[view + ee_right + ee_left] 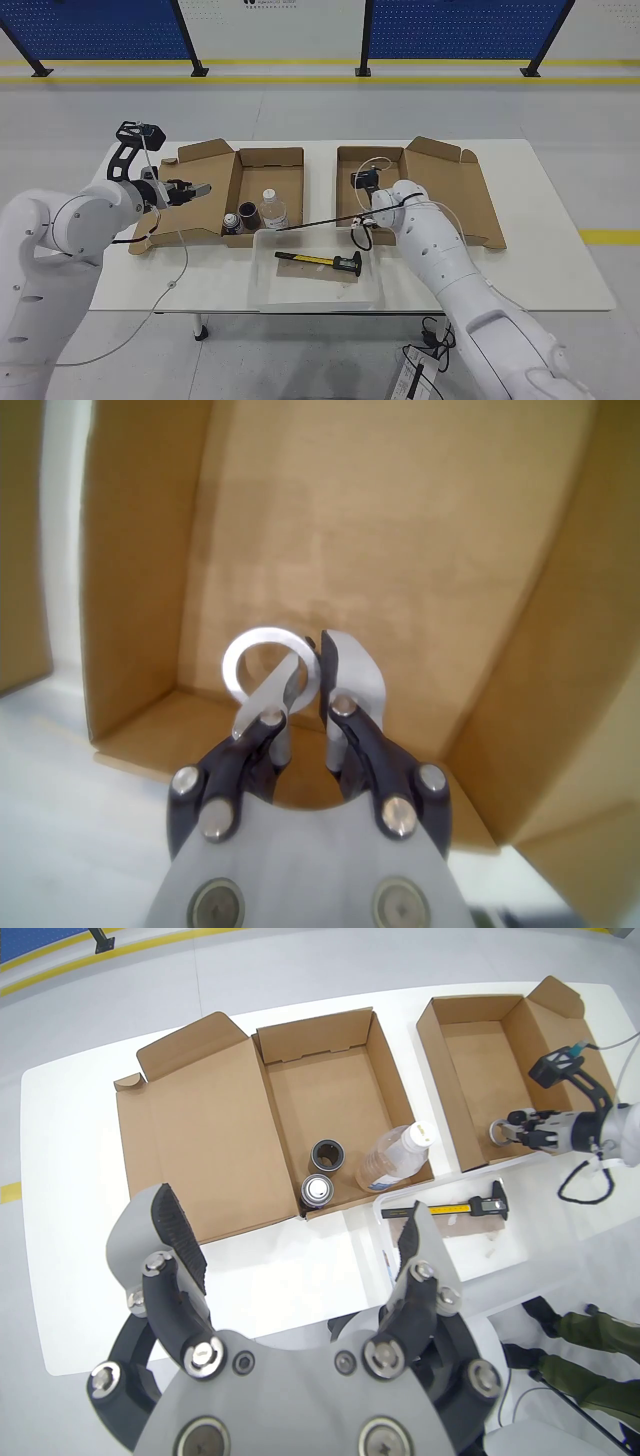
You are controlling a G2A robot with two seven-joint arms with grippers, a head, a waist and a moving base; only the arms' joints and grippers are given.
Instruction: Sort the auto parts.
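Metal ring (260, 635) is pinched by the right gripper (311, 660): one finger passes through the ring's hole, the other presses on its outer rim, so the fingers are clamped on the ring's band. The ring hangs over the brown floor of the right cardboard box (480, 1053), near one of its side walls; whether it touches the floor cannot be told.

The left gripper (203, 189) hovers over the folded-out lid of the left cardboard box (330, 1093), its fingers well apart and holding nothing. In that box, at the end nearest the tray, stand a black cylindrical sleeve (327, 1155) and a small dark can with a silver top (316, 1190), just beside each other, and a clear plastic bottle (395, 1160) stands upright next to them. A white tray (500, 1253) sits on the white desk (75, 1178) in front of the two boxes, with a digital caliper (450, 1209) lying flat in it.
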